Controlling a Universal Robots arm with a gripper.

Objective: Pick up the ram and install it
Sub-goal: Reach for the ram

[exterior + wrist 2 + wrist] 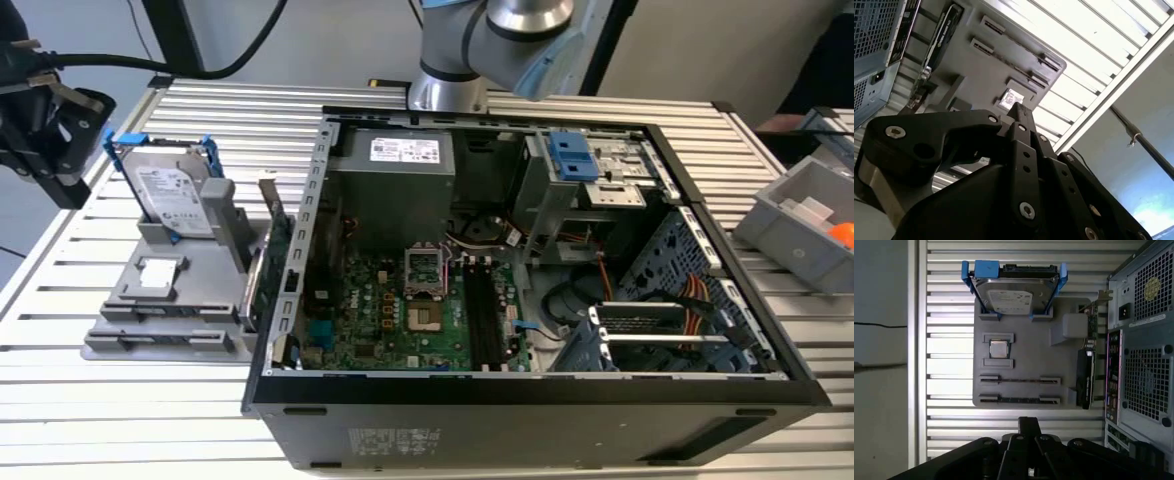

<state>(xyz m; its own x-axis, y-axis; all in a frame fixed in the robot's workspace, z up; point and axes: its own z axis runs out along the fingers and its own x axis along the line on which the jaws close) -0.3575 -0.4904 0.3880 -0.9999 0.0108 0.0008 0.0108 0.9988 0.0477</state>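
Gripper [1029, 422] fingers pressed together on nothing, poised over the slatted desk [949, 340], ram [1019, 400] a thin dark strip seen edge-on in the grey holder's [1024, 347] long slot nearest the gripper, hard drive [1013, 292] farthest off

The arm [497, 35] is silver-grey metal with round joints and a light blue cap at its 4 o'clock. The gripper [1029, 422] is matte black, made of linked bars with small silver screws [1027, 210].
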